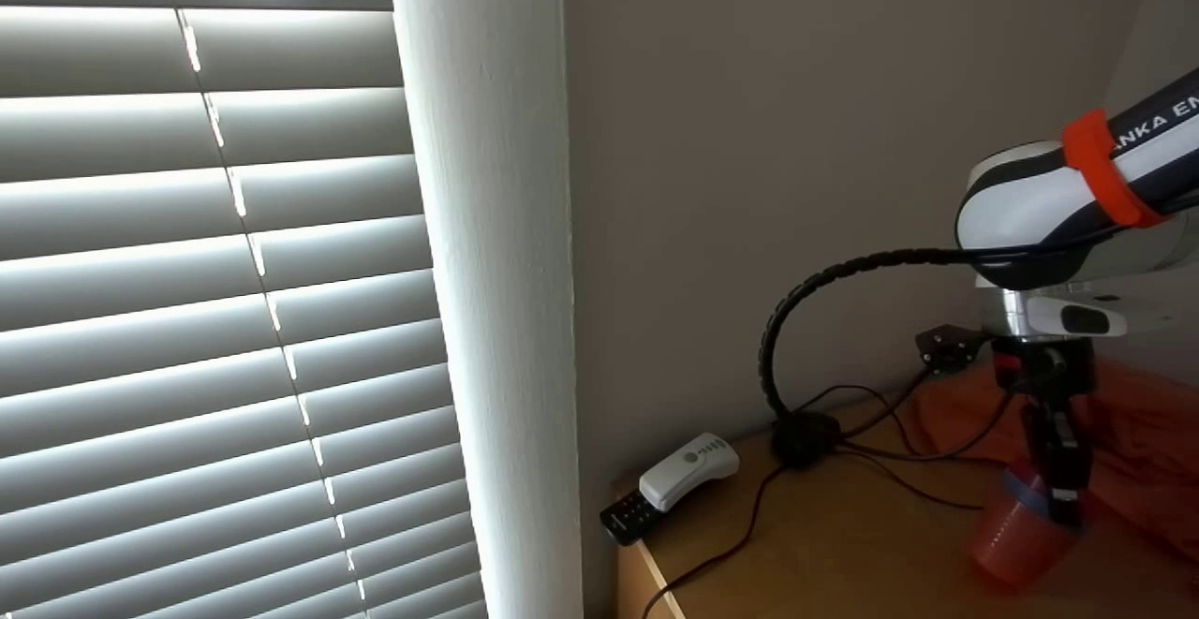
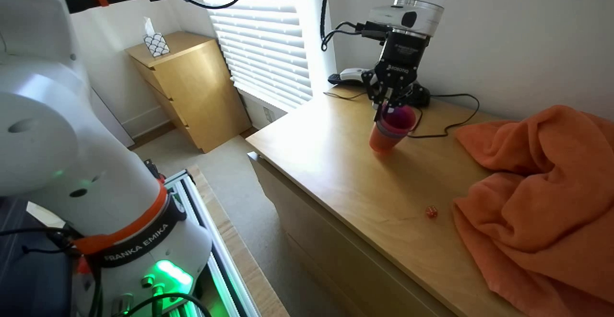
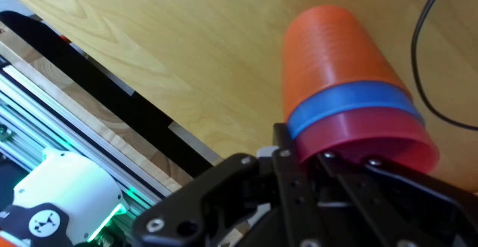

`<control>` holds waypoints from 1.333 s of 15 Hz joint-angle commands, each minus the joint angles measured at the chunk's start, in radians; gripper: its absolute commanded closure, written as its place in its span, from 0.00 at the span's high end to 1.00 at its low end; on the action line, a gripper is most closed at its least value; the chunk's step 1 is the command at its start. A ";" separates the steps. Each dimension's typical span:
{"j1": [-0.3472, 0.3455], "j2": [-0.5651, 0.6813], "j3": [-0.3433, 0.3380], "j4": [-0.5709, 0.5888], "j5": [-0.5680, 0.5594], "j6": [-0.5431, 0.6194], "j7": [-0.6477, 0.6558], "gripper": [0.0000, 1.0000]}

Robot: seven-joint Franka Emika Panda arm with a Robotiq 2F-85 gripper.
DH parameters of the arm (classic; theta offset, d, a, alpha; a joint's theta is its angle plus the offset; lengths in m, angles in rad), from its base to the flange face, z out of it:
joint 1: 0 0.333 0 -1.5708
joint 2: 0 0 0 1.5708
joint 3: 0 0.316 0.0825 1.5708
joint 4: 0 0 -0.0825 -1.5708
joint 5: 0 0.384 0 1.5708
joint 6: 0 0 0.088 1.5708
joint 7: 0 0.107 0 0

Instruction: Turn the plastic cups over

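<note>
White and bulky, my arm point(image 2: 96, 154) crowds the near side of an exterior view. Beyond it stretches the worktop point(image 2: 312, 144), an orange cloth point(image 2: 532, 211) heaped towards one end. My claw point(image 2: 384, 111) pinches the nested plastic cups point(image 3: 353, 93) at the rim, one finger point(image 3: 289, 179) outside the wall, its mate within. They hang tilted, mouth upward; whether their base touches the worktop, I cannot tell. I judge them light, springy and slick: hard to break, easy to let twist or slide apart. Best to pinch red, blue and orange walls together near the rim, snugly, without crushing, before rolling them over. Smallest, a red die point(image 2: 431, 212) lies beside the cloth.
</note>
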 commanded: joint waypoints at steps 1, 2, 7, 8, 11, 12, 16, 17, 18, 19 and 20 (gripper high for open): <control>0.029 0.008 0.012 0.014 -0.107 -0.061 0.031 0.02; 0.035 0.010 0.019 0.007 -0.124 -0.059 0.031 0.06; 0.052 0.013 0.032 0.001 -0.194 -0.055 0.036 0.34; 0.053 0.010 0.035 -0.005 -0.200 -0.045 0.035 0.41; 0.048 -0.002 0.041 -0.011 -0.198 -0.035 0.019 0.63; 0.045 -0.008 0.042 -0.014 -0.190 -0.031 0.017 0.70; 0.038 -0.007 0.058 -0.008 -0.144 -0.079 -0.025 0.99; 0.038 -0.006 0.059 -0.005 -0.140 -0.092 -0.031 1.00; 0.035 -0.004 0.063 -0.001 -0.124 -0.124 -0.041 1.00; 0.034 -0.006 0.065 -0.002 -0.119 -0.138 -0.048 1.00; 0.034 -0.010 0.069 -0.004 -0.109 -0.160 -0.059 1.00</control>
